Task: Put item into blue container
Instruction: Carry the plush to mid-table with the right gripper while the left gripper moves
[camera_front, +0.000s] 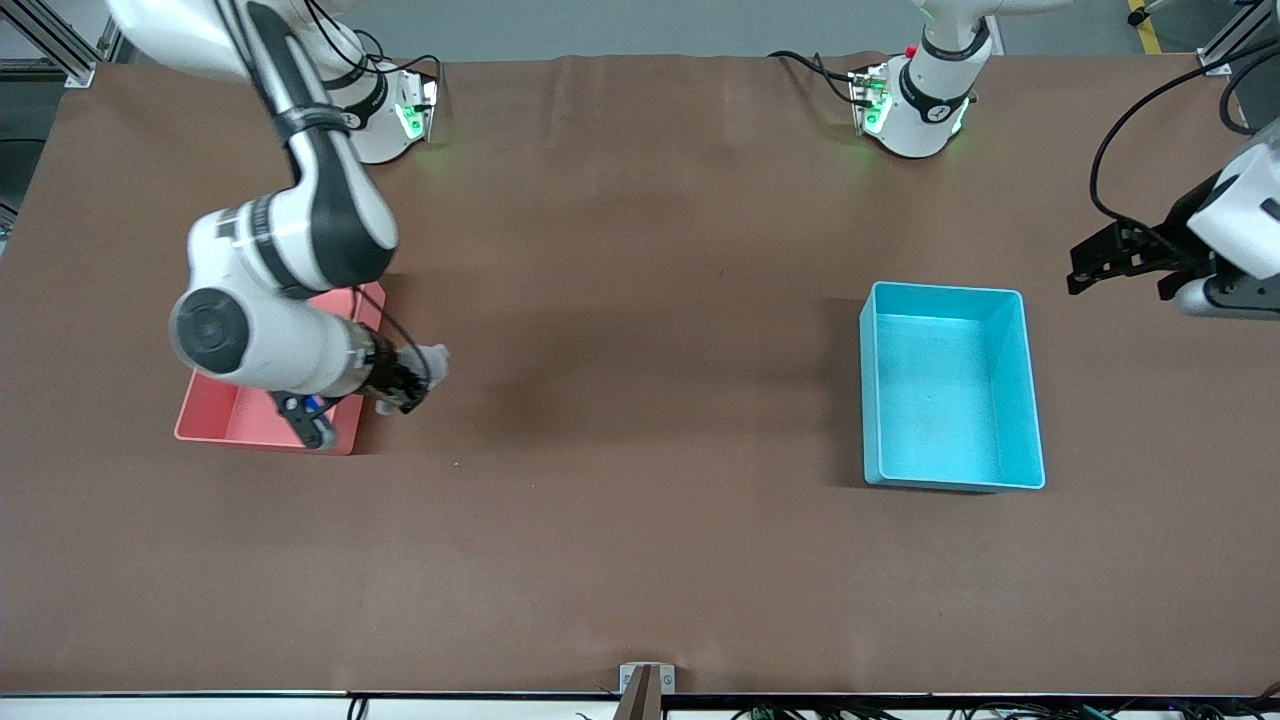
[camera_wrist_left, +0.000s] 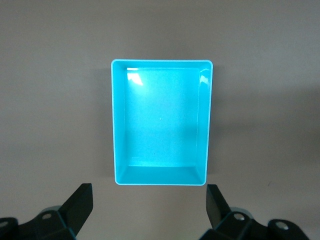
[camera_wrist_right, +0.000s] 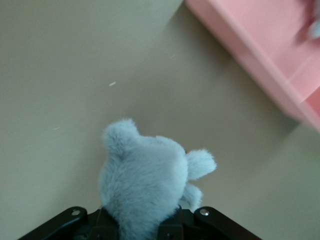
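Here, the right gripper hangs in the air just past the edge of the pink bin, on the side of that bin toward the left arm's end of the table, its fingers clenched on a small pale grey-blue plush toy. In the right wrist view the toy bulges out from between the black jaws, one rounded ear and one stubby limb sticking out, with brown table under it and the pink bin's wall close beside it. The blue container sits well apart from the toy, toward the left arm's end of the table, upright, with nothing seen inside it. The left gripper waits above the table's end, just off the container's side, fingers spread wide and holding nothing; in the left wrist view its two dark fingertips frame the container, which lies straight ahead of them with bare table all around.
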